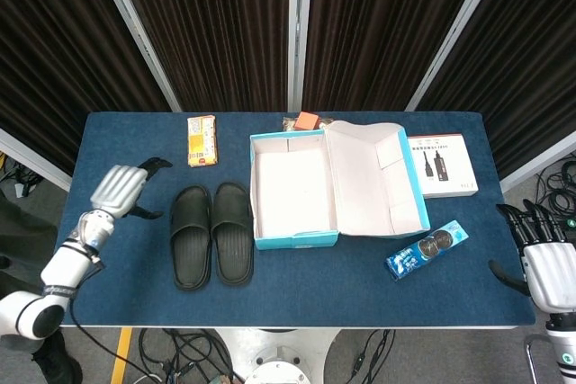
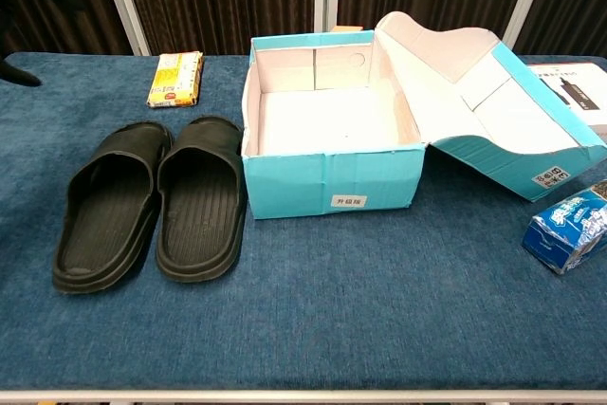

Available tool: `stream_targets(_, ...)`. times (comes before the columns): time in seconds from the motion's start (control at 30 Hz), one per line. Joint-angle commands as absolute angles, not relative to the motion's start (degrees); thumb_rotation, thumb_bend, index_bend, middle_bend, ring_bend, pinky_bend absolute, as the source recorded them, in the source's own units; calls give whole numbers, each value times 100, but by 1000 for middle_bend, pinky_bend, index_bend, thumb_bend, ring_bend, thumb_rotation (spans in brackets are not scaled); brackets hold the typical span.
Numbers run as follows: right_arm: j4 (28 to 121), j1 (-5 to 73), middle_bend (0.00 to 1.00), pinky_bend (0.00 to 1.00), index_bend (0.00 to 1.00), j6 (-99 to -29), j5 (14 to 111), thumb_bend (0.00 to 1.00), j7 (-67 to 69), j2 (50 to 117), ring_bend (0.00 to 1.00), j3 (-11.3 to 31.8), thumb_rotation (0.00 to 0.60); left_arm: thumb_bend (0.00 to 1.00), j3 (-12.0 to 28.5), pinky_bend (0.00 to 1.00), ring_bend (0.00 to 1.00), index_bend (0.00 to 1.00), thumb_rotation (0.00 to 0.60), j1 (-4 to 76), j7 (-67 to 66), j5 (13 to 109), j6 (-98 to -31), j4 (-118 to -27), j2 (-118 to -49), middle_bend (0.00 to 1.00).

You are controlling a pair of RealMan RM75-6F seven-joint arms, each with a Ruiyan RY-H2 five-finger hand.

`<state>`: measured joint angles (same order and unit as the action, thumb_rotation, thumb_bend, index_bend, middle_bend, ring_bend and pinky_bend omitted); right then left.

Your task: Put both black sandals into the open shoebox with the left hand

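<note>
Black sandals paired, soles down — beside open shoebox.

A small white label with unreadable characters sits on the shoebox front. No other print is legible.

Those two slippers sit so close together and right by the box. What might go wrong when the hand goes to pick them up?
The black sandals lie side by side, touching, so the left hand may drag both or get only a poor grip on one. The nearer one also lies close to the shoebox, so a clumsy lift might knock its wall. The snack packet just beyond them could get brushed.
</note>
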<state>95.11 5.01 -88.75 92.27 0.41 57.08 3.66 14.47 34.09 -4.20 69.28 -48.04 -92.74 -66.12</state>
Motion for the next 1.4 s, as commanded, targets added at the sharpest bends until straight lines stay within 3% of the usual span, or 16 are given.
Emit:
stream_targets(0.03, 9501, 475, 142, 81, 88, -8903, 9220, 103, 71, 5696, 0, 359, 600, 0, 1518, 785, 717, 155, 600, 4292, -1376, 5875, -3963, -9170, -6896, 185)
stream_targets(0.27, 9405, 428, 142, 81, 88, -8913, 9179, 104, 220, 5662, 0, 331, 600, 0, 1002, 784, 714, 66, 600, 5589, -2996, 3634, -3755, -8960, -7314, 104)
stream_targets(0.6, 9283, 405, 142, 81, 88, -8924, 9146, 104, 376, 5636, 0, 331, 600, 0, 431, 783, 714, 24, 600, 6939, -3867, 1183, -3916, -8903, -7727, 64)
stream_targets(0.87, 9211, 399, 142, 81, 88, -8905, 9141, 103, 471, 5651, 0, 316, 600, 0, 226, 782, 714, 15, 600, 7434, -3908, 365, -3940, -9027, -7821, 45)
stream_targets(1.4, 9150, 388, 142, 81, 88, -8908, 9147, 104, 551, 5671, 0, 306, 600, 0, -197, 782, 715, 10, 600, 7946, -4078, -835, -3823, -8394, -8313, 33)
